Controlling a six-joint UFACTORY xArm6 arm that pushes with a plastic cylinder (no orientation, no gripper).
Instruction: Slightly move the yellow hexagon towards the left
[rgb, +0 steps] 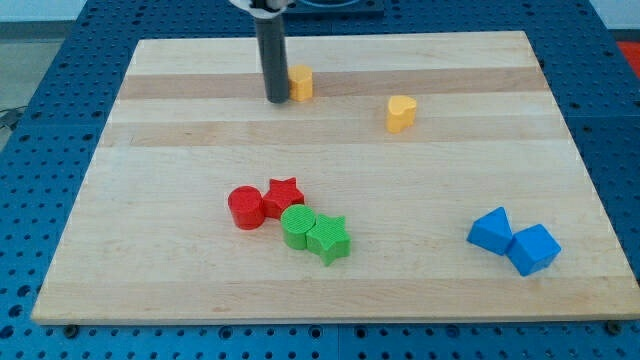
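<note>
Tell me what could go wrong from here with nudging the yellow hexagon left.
1. My tip sits against the left side of the yellow hexagon; pushing from here would likely send it right, not left.
2. Circling round to its right side, the rod could clip the hexagon and shift it.
3. The block is small; an off-centre push may spin it.

My rod comes down from the view's top, a little left of the middle, and it stands almost upright. It is straight, dark grey and round, with the same thickness along its length. At the top edge a pale collar holds it, and the arm above is cut off by the frame. My tip (276, 101) is at the rod's lower end and seems to rest on the surface below it.
</note>
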